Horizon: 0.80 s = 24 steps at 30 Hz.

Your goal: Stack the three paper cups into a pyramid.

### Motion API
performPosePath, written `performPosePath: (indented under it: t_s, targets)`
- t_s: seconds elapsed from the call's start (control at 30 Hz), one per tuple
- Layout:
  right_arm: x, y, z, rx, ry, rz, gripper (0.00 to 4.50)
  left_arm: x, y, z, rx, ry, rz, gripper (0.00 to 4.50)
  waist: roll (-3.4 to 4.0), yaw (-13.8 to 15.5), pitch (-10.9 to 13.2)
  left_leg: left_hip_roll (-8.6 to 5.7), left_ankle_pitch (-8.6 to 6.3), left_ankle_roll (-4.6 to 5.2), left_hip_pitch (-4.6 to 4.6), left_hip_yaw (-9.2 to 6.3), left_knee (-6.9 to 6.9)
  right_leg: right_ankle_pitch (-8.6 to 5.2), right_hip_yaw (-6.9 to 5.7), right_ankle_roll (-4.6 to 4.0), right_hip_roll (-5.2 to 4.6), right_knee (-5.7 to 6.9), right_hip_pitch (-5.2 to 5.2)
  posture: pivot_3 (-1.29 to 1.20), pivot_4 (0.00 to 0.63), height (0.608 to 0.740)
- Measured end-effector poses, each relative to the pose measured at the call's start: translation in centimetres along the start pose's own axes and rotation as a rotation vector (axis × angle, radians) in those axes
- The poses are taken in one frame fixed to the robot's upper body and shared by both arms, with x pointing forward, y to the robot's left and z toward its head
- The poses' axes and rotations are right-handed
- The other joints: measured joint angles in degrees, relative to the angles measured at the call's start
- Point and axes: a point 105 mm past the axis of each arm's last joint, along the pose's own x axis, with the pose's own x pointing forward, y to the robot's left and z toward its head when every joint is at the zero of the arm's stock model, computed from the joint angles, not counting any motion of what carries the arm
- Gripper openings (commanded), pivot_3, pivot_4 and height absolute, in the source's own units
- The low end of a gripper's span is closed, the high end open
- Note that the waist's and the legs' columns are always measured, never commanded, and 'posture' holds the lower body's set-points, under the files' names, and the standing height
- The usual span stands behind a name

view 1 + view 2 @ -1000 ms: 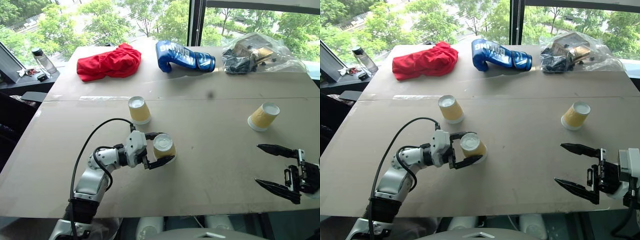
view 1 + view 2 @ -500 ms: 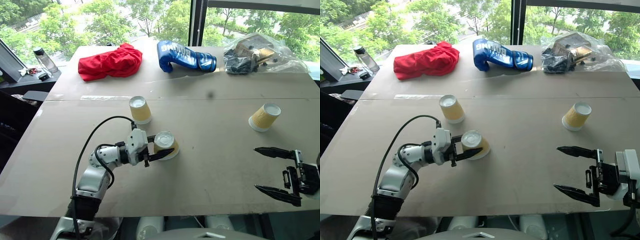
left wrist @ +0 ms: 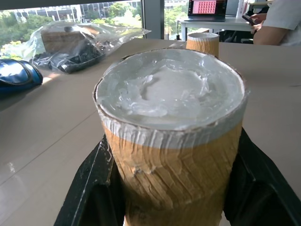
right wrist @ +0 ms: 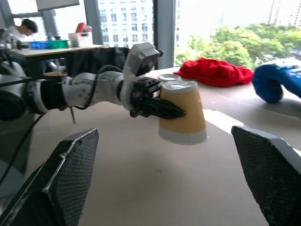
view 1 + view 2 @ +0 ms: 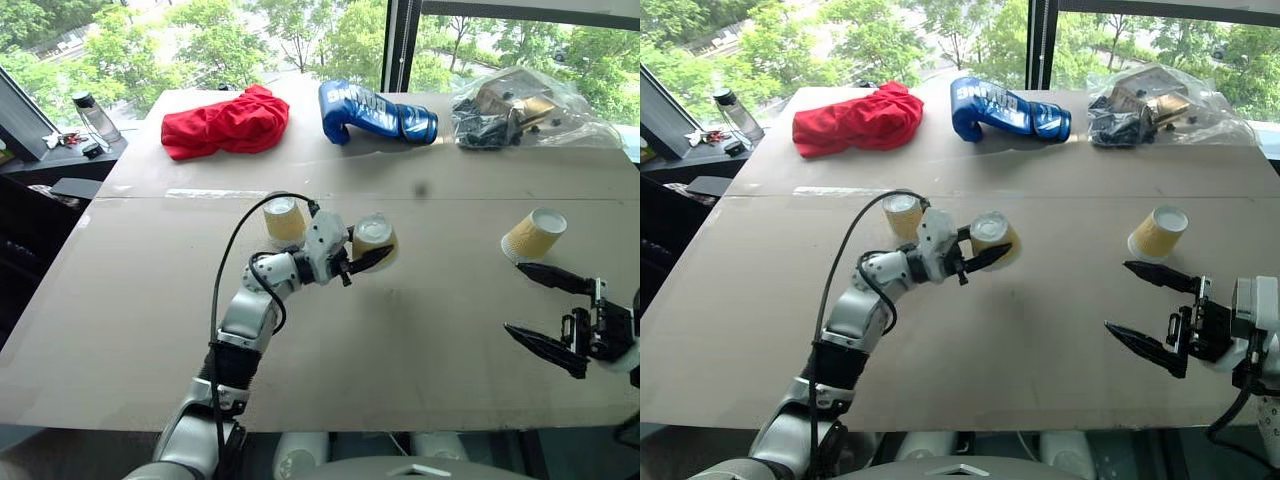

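Three tan ribbed paper cups are in view, all upside down with the white base up. My left gripper (image 5: 370, 250) is shut on one cup (image 5: 373, 236) and holds it a little above the brown table (image 5: 420, 350), near the middle. The second cup (image 5: 284, 220) stands on the table just left of it, beside my left wrist. The third cup (image 5: 533, 234) stands at the right. My right gripper (image 5: 513, 297) hangs open just in front of that cup, apart from it. The left wrist view has the held cup (image 3: 171, 136) between both black fingers (image 3: 89, 188).
Along the table's far edge lie a red cloth (image 5: 225, 122), a blue boxing glove (image 5: 375, 112) and a clear plastic bag of items (image 5: 510, 105). A bottle (image 5: 90, 118) stands on a ledge off the far left corner. A person's arm (image 3: 277, 23) rests on a desk beyond the table.
My left gripper shut on the cup, lifted it off the table and carried it away from me and to the right, up beside the second cup. My right gripper edged toward the third cup.
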Motion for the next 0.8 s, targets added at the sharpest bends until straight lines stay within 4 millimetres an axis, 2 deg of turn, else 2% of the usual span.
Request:
performPosePath:
  t_s: [0.1,0.23,0.33,0.4,0.43,0.47,0.57,0.7,0.8]
  targets:
    - [0.5,-1.6,-0.6,-0.004,0.044,-0.130,4.50,2.7,0.4,-1.2,-0.003,0.051,0.049,1.91,-0.01,0.0,0.0,-0.01,0.00,0.00,-0.07,0.01,0.00,0.00,0.00,0.01,0.00,-0.04,-0.03,0.00,0.150,0.740]
    - [0.5,-2.4,-2.1,0.025,0.130,-0.224,4.50,4.1,1.7,-1.6,0.031,0.085,0.130,1.91,-0.01,0.0,0.0,-0.01,0.00,0.00,-0.09,0.04,-0.05,-0.01,0.04,0.01,0.01,-0.01,-0.13,0.00,0.150,0.740]
    - [0.6,-2.5,-2.3,0.023,0.141,-0.233,4.50,4.8,2.3,-1.7,0.048,0.089,0.174,1.91,-0.01,0.0,0.0,-0.01,0.00,0.00,-0.09,0.04,-0.04,-0.01,0.04,0.01,0.01,-0.02,-0.13,0.00,0.150,0.740]
    - [0.6,-2.5,-2.5,0.019,0.148,-0.232,4.50,5.1,2.9,-1.6,0.068,0.090,0.202,2.92,-0.01,0.0,0.0,-0.02,0.00,0.00,-0.09,0.07,-0.04,-0.01,0.06,0.01,0.01,-0.02,-0.12,0.00,0.150,0.740]
    - [0.6,-2.4,-2.5,0.017,0.151,-0.232,4.50,5.1,3.1,-1.6,0.071,0.088,0.212,3.05,-0.01,0.0,0.0,-0.02,0.00,0.00,-0.09,0.08,-0.04,-0.01,0.07,0.01,0.01,-0.02,-0.12,0.00,0.150,0.740]
    - [0.6,-2.4,-2.7,0.016,0.160,-0.234,4.50,5.1,3.2,-1.6,0.080,0.082,0.220,3.63,-0.01,-0.1,0.0,-0.02,0.00,0.00,-0.09,0.07,-0.04,-0.01,0.07,0.01,0.01,-0.02,-0.13,0.00,0.150,0.740]
    - [0.5,-2.4,-2.7,0.013,0.163,-0.234,4.50,5.0,3.2,-2.1,0.064,0.094,0.218,4.48,-0.01,-0.1,0.0,-0.01,0.00,0.00,-0.09,0.06,-0.04,-0.01,0.05,0.01,0.03,0.00,-0.14,0.00,0.150,0.740]
    - [0.5,-2.4,-2.7,0.012,0.159,-0.235,4.50,4.6,3.0,-2.3,0.064,0.100,0.192,4.48,-0.01,0.0,0.0,-0.01,0.00,-0.01,-0.09,0.07,-0.05,-0.01,0.05,0.01,0.03,-0.01,-0.14,0.00,0.150,0.740]
    - [0.0,-2.6,-2.8,0.017,0.133,-0.261,4.50,3.7,2.4,-1.7,0.072,0.064,0.143,4.48,0.00,-0.1,0.0,0.01,0.01,-0.03,-0.10,0.07,-0.07,-0.01,0.06,0.01,0.02,-0.01,-0.15,0.00,0.150,0.740]
